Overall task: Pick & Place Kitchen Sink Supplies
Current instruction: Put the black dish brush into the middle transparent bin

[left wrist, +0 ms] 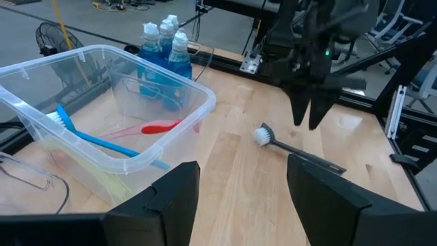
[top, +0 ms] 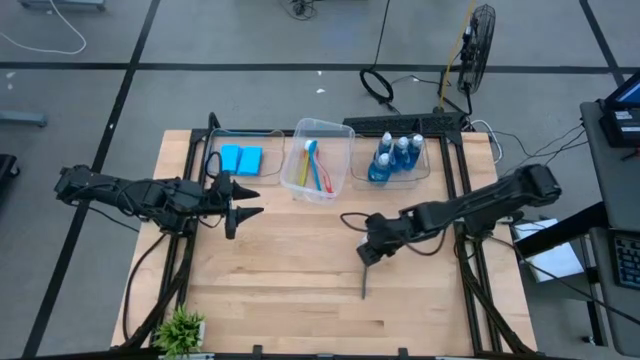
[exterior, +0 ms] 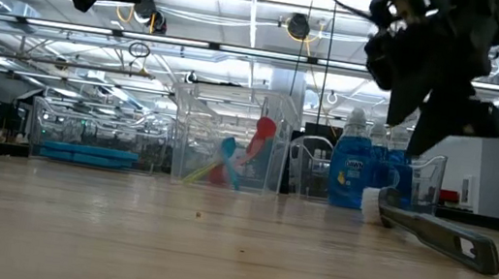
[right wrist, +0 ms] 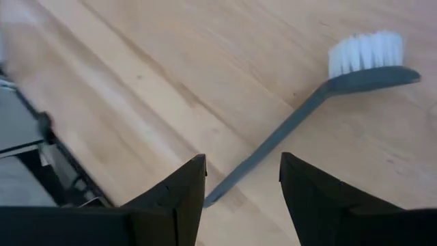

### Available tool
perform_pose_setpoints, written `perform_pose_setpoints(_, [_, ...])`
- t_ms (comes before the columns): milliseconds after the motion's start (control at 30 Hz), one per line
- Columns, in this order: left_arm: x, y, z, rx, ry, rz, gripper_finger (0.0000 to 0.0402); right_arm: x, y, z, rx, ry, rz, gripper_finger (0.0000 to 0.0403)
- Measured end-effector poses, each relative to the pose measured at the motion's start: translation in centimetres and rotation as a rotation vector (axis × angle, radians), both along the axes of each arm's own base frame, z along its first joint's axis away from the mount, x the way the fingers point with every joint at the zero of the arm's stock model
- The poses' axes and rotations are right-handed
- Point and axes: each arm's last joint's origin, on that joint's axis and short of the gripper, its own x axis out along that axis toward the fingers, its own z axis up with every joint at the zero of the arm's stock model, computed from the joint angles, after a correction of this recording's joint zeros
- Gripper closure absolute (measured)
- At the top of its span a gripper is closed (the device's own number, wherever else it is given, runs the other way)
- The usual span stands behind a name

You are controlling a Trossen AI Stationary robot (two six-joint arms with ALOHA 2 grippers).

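Observation:
A grey long-handled brush (top: 365, 278) with white bristles lies flat on the wooden table, head toward the far edge (exterior: 432, 234) (left wrist: 293, 147). My right gripper (top: 368, 258) hovers open above it, pointing down. In the right wrist view the handle (right wrist: 273, 147) runs toward the gap between the fingers of this gripper (right wrist: 242, 184), untouched. My left gripper (top: 255, 202) is open and waits in the air left of the middle bin (left wrist: 242, 198). Blue sponges (top: 240, 158), coloured brushes (top: 312, 165) and blue bottles (top: 395, 158) sit in three clear bins.
Three clear bins (top: 320, 130) stand in a row along the table's far edge. A small green plant (top: 180, 330) sits at the near left corner. Cables (top: 350, 222) trail beside the right arm. Bare wood (top: 290, 270) spreads across the table's middle and near side.

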Motion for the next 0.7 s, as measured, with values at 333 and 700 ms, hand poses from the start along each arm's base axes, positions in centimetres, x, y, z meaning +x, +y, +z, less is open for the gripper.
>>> perform_pose_setpoints(333, [0.0, 0.0, 0.0, 0.0, 0.001, 0.0, 0.0178, 2.0, 0.1, -3.8, -0.008, 0.083, -0.038, 0.0229])
perform_pose_setpoints(700, [0.0, 0.0, 0.0, -0.001, 0.0, 0.001, 0.0178, 2.3, -0.7, -5.6, -0.054, 0.164, -0.078, 0.0229])
